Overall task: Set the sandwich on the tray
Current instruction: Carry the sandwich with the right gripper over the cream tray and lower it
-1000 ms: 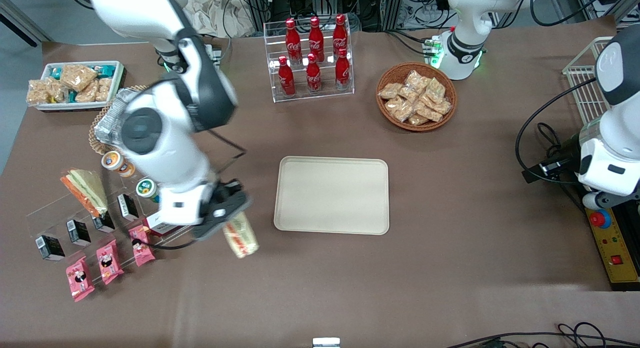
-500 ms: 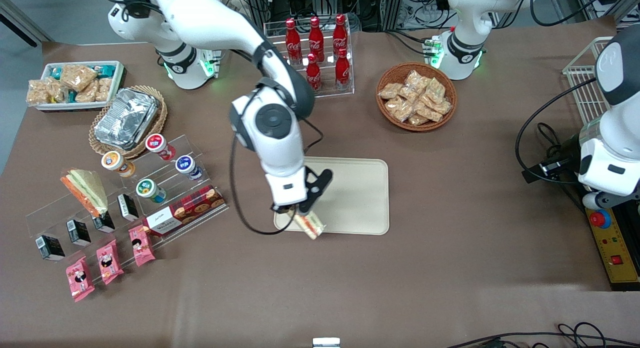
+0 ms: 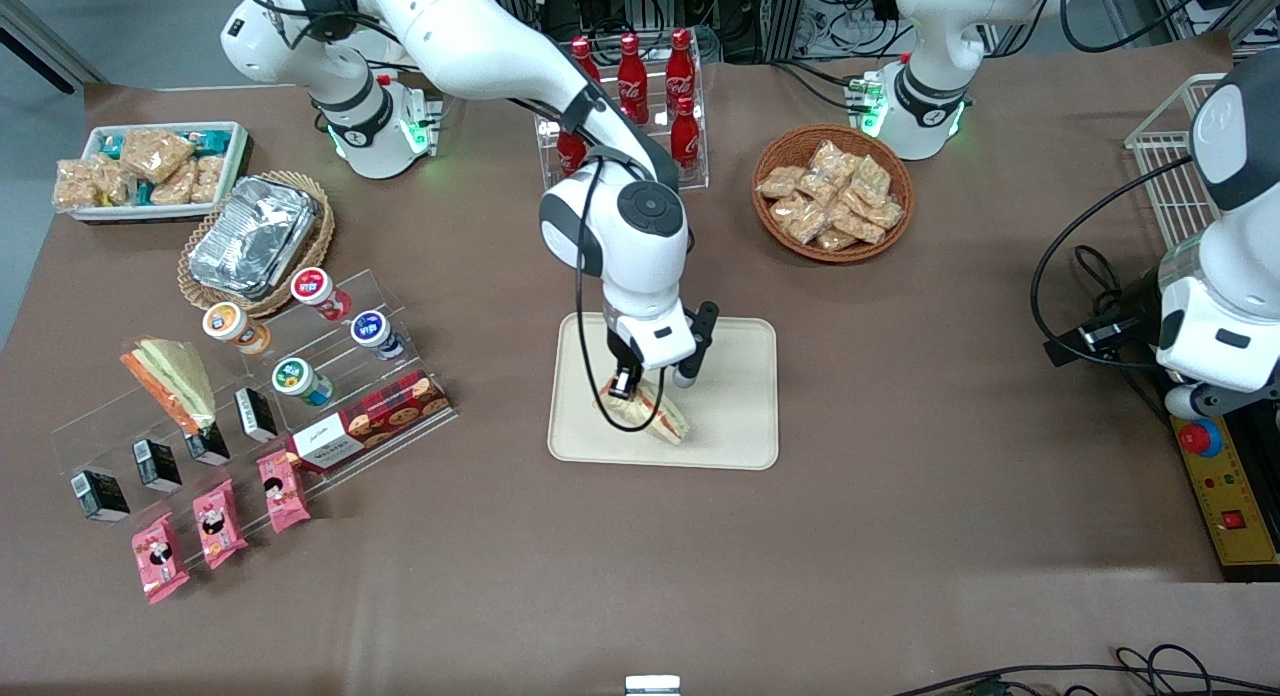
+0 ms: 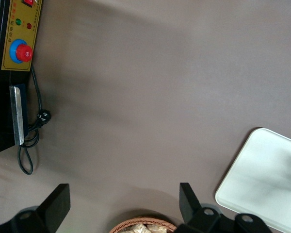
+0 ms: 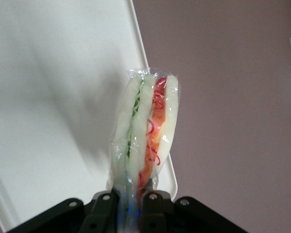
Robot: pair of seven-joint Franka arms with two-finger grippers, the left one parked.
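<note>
Tool (image 3: 640, 388) gripping sandwich (image 3: 652, 412) above tray (image 3: 735, 416); Coca-Cola bottles (image 3: 684, 81).

White glossy arm (image 3: 610, 236), grey joint caps, black cable, black end effector (image 3: 650, 381)

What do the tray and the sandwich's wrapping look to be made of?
The tray looks like matte cream plastic: smooth, with a moulded low rim. The sandwich, pinched in the gripper above the tray, is in thin clear plastic film that is glossy and crinkled.
</note>
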